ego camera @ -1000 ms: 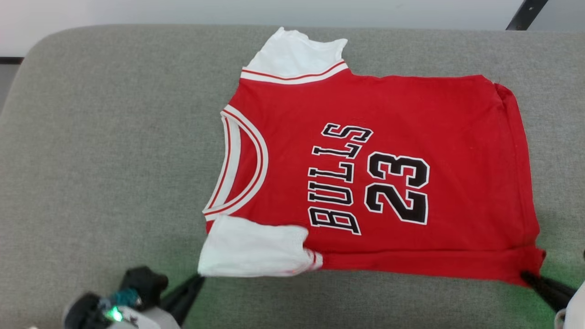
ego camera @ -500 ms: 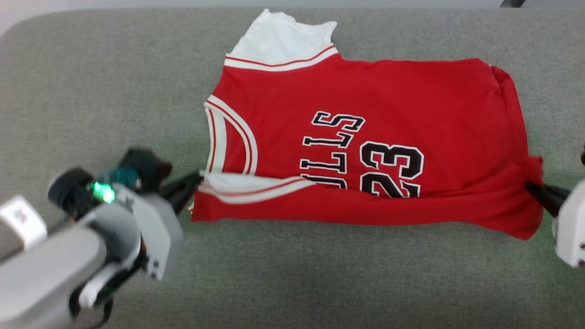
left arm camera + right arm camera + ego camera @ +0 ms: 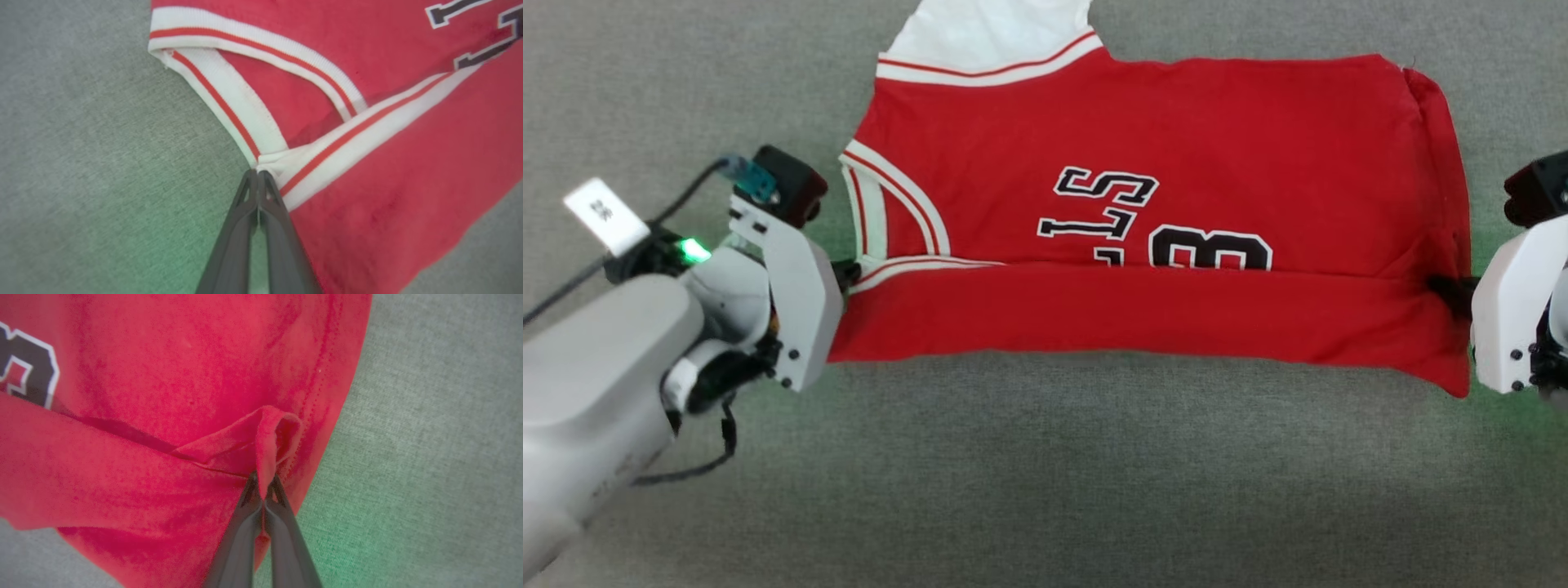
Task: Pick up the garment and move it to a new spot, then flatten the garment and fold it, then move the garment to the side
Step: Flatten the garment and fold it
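Red cloth, soft and thin: the garment (image 3: 1176,122) lies on a grey padded surface (image 3: 1045,490). Its near edge is lifted and turned over toward the far half, so the fold covers the lower part of the lettering (image 3: 1103,204). The left gripper (image 3: 258,174) is fully closed, with its tips at the corner where the striped trim (image 3: 327,155) meets the neckline. The right gripper (image 3: 262,482) is also fully closed and pinches a small ridge of the red hem at the opposite corner.

I judge the shirt to be very light and limp. It will sag between the two holds and wrinkle easily, but it cannot break. The best places to hold it are corners and edges. The trim is thicker there and should slip less than the plain red cloth. Both arms should move together and hold the edge taut.
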